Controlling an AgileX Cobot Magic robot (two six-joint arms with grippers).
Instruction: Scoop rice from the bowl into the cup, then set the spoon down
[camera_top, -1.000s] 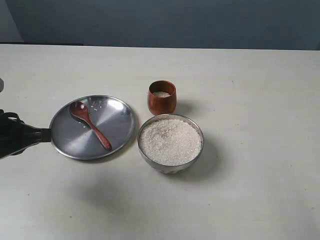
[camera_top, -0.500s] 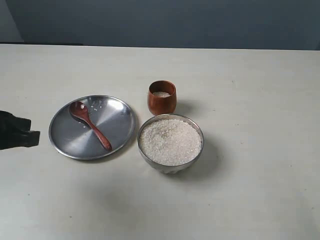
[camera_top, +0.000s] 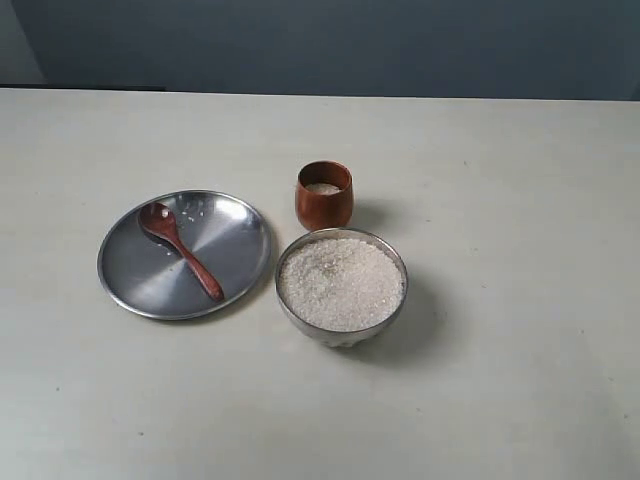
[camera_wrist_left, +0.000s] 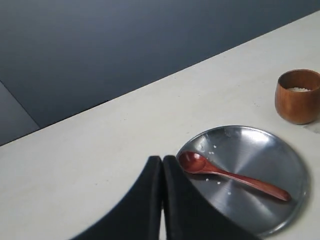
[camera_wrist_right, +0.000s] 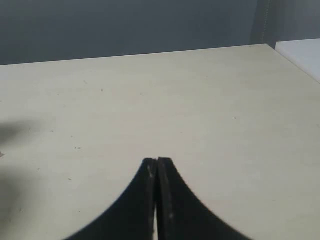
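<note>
The steel bowl (camera_top: 398, 262) stands at the table's middle, heaped with white rice (camera_top: 340, 282). Just behind it is the reddish-brown cup (camera_top: 324, 196), with a little rice at its bottom; the left wrist view shows the cup (camera_wrist_left: 298, 96) too. The wooden spoon (camera_top: 182, 250) lies loose on the flat steel plate (camera_top: 240, 240), head toward the back left. In the left wrist view the spoon (camera_wrist_left: 230, 175) rests on the plate (camera_wrist_left: 260, 155) close beside my left gripper (camera_wrist_left: 162, 159), which is shut and empty. My right gripper (camera_wrist_right: 157, 161) is shut over bare table. Neither gripper shows in the exterior view.
A few stray rice grains (camera_wrist_left: 212, 149) lie on the plate near the spoon's head. A dark wall (camera_top: 320, 45) runs behind the table's far edge. The table corner (camera_wrist_right: 265, 47) shows in the right wrist view.
My left gripper has drawn back to the left and left the exterior view. The spoon, plate, cup and bowl have not moved.
</note>
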